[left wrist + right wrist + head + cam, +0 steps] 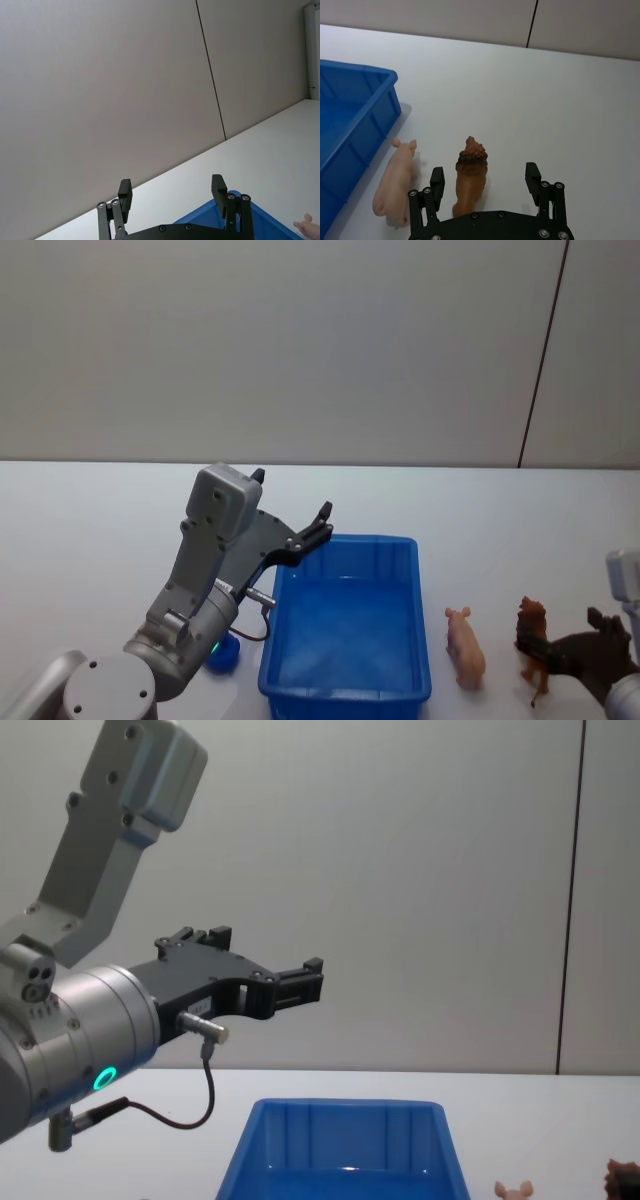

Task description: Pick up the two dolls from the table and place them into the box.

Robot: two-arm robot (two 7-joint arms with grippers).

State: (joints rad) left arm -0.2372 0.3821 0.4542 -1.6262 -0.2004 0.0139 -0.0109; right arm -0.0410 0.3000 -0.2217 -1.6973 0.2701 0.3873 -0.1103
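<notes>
- left arm (80, 1020) sits closest to the chest camera, big at the view's left edge, with a green ring light on its wrist housing.
- left gripper (171, 189) is held up in the air, well above the rim of the box (345, 539). in the head view it sits over the box's far left corner. its fingers are spread wide with nothing between them.
- box: bright blue, stands on the white table (100, 520) in front of the robot, centre of the head view.
- both dolls are on the table, outside the box, to its right.
- pink doll (395, 182) is just beside the box's right wall, not touching it, head pointing away from the robot.
- brown doll (470, 172) stands upright to the right of the pink doll, close beside it with a small gap, facing the same way.
- right gripper (485, 173) is low over the table at the lower right of the head view. its fingers are apart and straddle the brown doll's hind end.
- in the right wrist view the brown doll is off-centre between the fingers, nearer the one on the pink doll's side, with clear space to the other.
- contact between that near finger and the brown doll: cannot tell. the doll is not clamped.
- pink doll lies outside the right gripper's span, between it and the box.
</notes>
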